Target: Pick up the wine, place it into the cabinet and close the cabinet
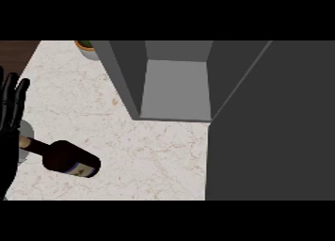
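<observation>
Bare counter [149,155] lies between wine bottle [67,160] and open cabinet [174,84] (door [281,122] swung right).

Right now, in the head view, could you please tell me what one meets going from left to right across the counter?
Black left hand at the left edge → dark brown wine bottle standing on the pale marble counter → open grey cabinet → its large dark grey door, filling the right side.

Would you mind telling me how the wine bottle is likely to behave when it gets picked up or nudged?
The wine bottle looks like dark glass, so probably rigid, smooth and breakable. It appears upright beside the left hand, and it would likely tip over if nudged.
</observation>
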`<control>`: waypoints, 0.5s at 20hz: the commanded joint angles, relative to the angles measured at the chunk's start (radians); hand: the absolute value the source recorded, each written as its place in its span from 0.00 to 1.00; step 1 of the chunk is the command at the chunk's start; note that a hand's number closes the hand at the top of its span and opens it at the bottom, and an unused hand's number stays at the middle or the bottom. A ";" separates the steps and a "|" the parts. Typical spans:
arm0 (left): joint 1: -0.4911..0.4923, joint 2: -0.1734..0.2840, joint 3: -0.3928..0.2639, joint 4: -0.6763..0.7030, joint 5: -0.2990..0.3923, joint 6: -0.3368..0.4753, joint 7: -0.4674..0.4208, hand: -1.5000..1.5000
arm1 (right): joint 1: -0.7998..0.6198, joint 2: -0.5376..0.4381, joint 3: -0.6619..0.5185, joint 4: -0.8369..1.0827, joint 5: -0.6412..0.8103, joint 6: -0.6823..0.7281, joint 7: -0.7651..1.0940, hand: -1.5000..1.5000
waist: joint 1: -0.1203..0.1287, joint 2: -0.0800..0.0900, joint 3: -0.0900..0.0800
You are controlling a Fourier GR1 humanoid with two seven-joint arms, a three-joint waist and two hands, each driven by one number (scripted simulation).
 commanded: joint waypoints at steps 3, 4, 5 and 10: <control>-0.020 0.058 -0.059 0.046 0.293 -0.278 -0.049 0.00 | 0.012 -0.007 0.031 -0.032 0.022 0.011 0.009 0.00 | -0.042 -0.025 0.034; -0.028 0.076 -0.080 0.023 0.366 -0.348 -0.045 0.00 | 0.000 -0.003 0.020 -0.038 0.024 -0.001 0.011 0.00 | -0.044 -0.027 0.033; -0.060 0.083 -0.125 0.049 0.404 -0.404 -0.045 0.00 | 0.012 0.014 0.057 -0.044 0.025 0.004 0.005 0.00 | -0.074 -0.022 0.032; 0.032 0.191 -0.205 0.079 0.710 -0.631 0.091 0.00 | 0.070 0.026 0.147 -0.067 -0.111 0.097 0.076 0.00 | -0.054 -0.023 0.036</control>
